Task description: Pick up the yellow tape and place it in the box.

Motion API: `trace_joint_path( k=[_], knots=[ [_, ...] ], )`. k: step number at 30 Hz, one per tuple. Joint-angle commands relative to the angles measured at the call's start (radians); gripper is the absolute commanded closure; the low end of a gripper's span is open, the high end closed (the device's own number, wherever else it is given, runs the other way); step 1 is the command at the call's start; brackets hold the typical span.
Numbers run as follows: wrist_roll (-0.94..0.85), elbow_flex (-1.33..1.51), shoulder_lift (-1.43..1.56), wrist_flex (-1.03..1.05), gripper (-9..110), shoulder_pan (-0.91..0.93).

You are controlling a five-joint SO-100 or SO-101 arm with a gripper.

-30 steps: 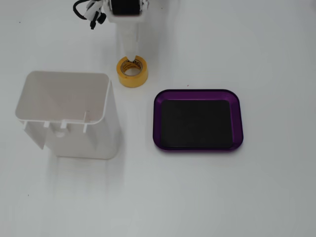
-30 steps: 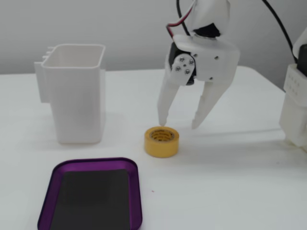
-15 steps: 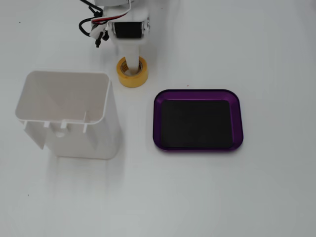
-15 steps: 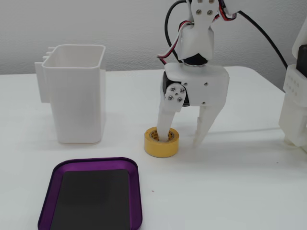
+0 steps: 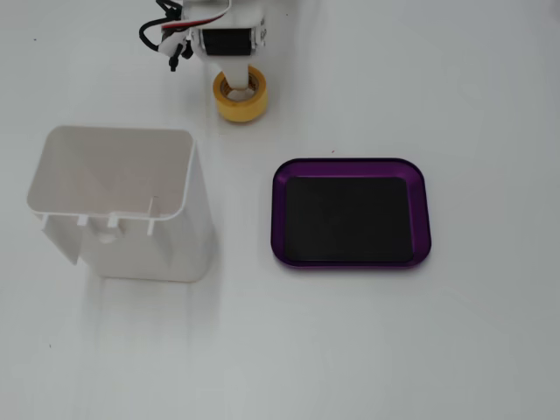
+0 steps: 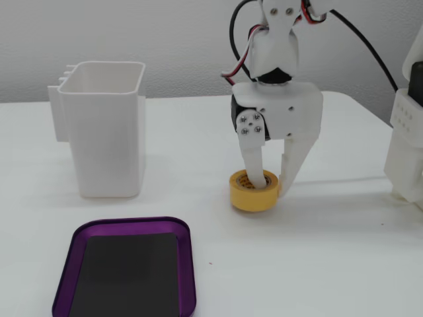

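Note:
The yellow tape (image 5: 241, 103) (image 6: 254, 198), a small roll, rests on the white table at the back, in front of the arm. My gripper (image 5: 238, 79) (image 6: 271, 187) comes down onto it from above. One finger (image 6: 254, 165) reaches into the roll's core and the other (image 6: 291, 165) lies against its outer right side, so the jaws close on the roll's wall. The box (image 5: 280, 210) (image 6: 188, 264), a shallow purple tray with a black floor, lies empty, right of centre in a fixed view.
A tall white open-topped container (image 5: 114, 210) (image 6: 106, 139) stands to the left of the tray and the tape. Another white device (image 6: 406, 145) stands at the right edge of a fixed view. Black and red cables (image 5: 166, 35) hang by the arm.

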Motion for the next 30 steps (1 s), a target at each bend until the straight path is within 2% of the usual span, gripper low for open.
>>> trace_joint_path(
  k=[1,8,13,22,30],
  knots=[
    [0.002,-0.046,0.204,0.061,102,-0.081],
    [-0.014,-0.091,0.554,0.087,102,-0.267],
    [-0.014,-0.058,0.566,-0.103,102,-0.321],
    [-0.012,-0.061,0.233,-0.351,102,-0.336],
    [-0.003,-0.229,-0.072,-0.387,102,-0.328]
  ],
)
